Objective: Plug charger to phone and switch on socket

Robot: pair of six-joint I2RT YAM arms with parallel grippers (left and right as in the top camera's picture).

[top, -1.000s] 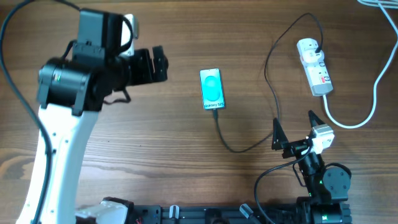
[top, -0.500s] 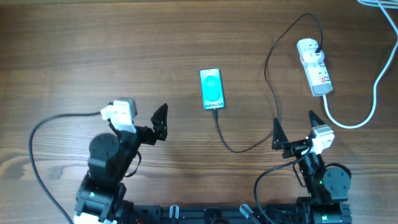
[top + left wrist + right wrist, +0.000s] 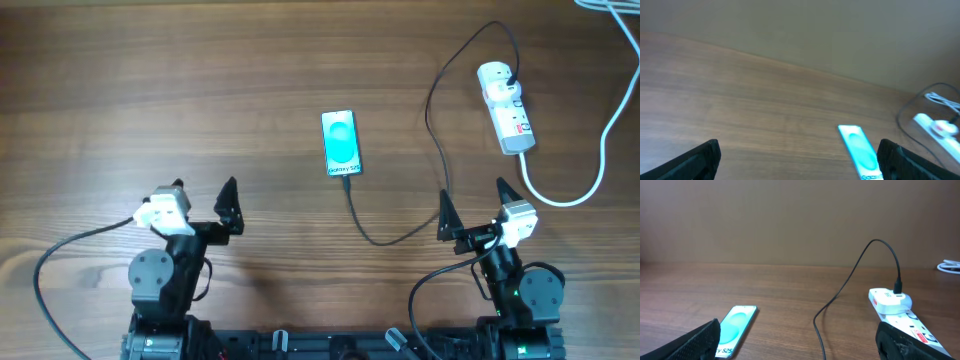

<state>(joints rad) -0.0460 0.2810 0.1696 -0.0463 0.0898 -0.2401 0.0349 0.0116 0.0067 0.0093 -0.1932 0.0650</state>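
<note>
Overhead: the phone [image 3: 340,143] is laid flat mid-table, screen up and lit; the charger [image 3: 432,110] is seen running from the phone's near end, looping near, then far and right to the socket [image 3: 505,108]; the tip is judged seated at the phone, though contact is too small to confirm. The socket is laid far right with its white cord [image 3: 600,170] trailing off the right; the switch state cannot be read. The left gripper [image 3: 203,190] is still moving, near-left, spread wide, nothing held; the right gripper [image 3: 472,205] is parked near-right, also spread and empty, placed within reach of the socket, probably for the switch press.

Left wrist: the left gripper [image 3: 799,147] is shown with fingers well apart over bare table [image 3: 740,100]; the phone [image 3: 860,152] is seen ahead right, the socket [image 3: 937,129] blurred beyond.

Right wrist: the right gripper [image 3: 797,330] is shown agape; the phone [image 3: 737,330] lies left, the charger [image 3: 860,262] arcs into the socket [image 3: 900,307] at right.

Against earlier frames: the left arm was extended over the far left, and has been drawn back to the near edge; right arm, phone, charger and socket are unchanged.
</note>
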